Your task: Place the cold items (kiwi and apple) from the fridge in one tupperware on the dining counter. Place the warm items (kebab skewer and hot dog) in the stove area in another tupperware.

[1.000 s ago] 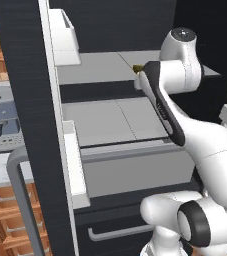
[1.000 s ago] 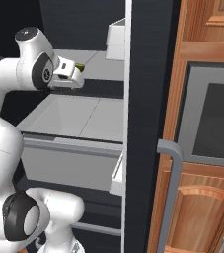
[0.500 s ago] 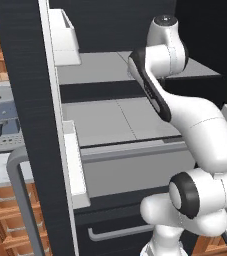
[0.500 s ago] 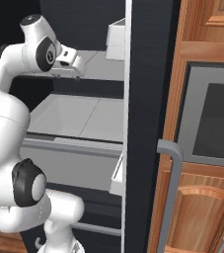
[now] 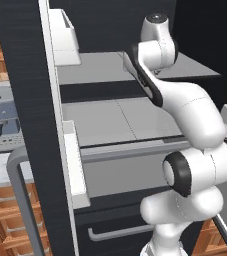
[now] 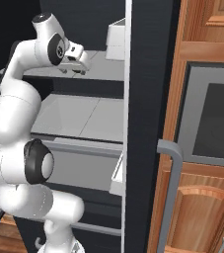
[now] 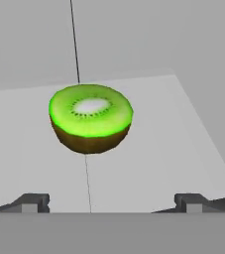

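Fridge point(image 5: 30, 100) stands open, door edge swung toward me. The white arm point(image 5: 185, 105) reaches up into the upper grey shelf point(image 6: 98, 71).

Gripper point(image 6: 79, 63) sits over that shelf in the right base view, fingers pointing down and inward. From the left base view the hand itself is hidden behind the arm's own upper joints; I cannot make it out there.

Hand view: a halved kiwi point(image 7: 90, 118) rests cut face up on the pale shelf floor, green flesh with a white core, brown skin below. It lies ahead of the gripper point(image 7: 112, 202) and somewhat toward one finger's side, not between the tips. The two dark fingertips point(image 7: 34, 202) stand wide apart at the bottom edge, spread and holding nothing; only their upper ends show, the rest cut off by the frame. A thin dark seam runs through the shelf behind and beneath the kiwi.

In both base views I cannot pick the kiwi out.

Lower shelf point(image 5: 120, 120) and drawer front point(image 5: 115, 232) show grey and dark. A door bin point(image 5: 65, 35) is in view at the top. Beyond the door, left, part of a blue-grey appliance point(image 5: 2, 110) on a counter, half hidden.
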Motion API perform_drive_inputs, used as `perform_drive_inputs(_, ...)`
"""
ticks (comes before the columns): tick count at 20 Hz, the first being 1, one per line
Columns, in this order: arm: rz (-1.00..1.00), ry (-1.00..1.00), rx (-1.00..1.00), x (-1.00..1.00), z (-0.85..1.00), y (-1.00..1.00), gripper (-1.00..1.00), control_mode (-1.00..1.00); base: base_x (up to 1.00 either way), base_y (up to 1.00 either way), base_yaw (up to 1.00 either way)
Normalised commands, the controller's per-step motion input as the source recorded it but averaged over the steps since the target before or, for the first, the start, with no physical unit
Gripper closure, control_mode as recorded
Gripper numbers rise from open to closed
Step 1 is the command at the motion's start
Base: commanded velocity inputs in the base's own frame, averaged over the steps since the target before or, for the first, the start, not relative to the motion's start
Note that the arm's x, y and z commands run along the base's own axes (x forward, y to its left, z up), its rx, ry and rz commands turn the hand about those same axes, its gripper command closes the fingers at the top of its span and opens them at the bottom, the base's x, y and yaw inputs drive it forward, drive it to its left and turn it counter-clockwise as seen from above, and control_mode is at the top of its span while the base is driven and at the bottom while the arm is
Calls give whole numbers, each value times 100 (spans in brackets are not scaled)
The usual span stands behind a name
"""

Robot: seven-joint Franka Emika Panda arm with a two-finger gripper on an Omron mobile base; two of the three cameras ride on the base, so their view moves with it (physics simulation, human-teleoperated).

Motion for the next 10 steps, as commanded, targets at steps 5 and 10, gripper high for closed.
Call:
perform_drive_inputs(5,0,0,0,53,0,0,-100,-100,0,0,0)
perform_drive_inputs(10,0,0,0,42,0,0,-100,-100,0,0,0)
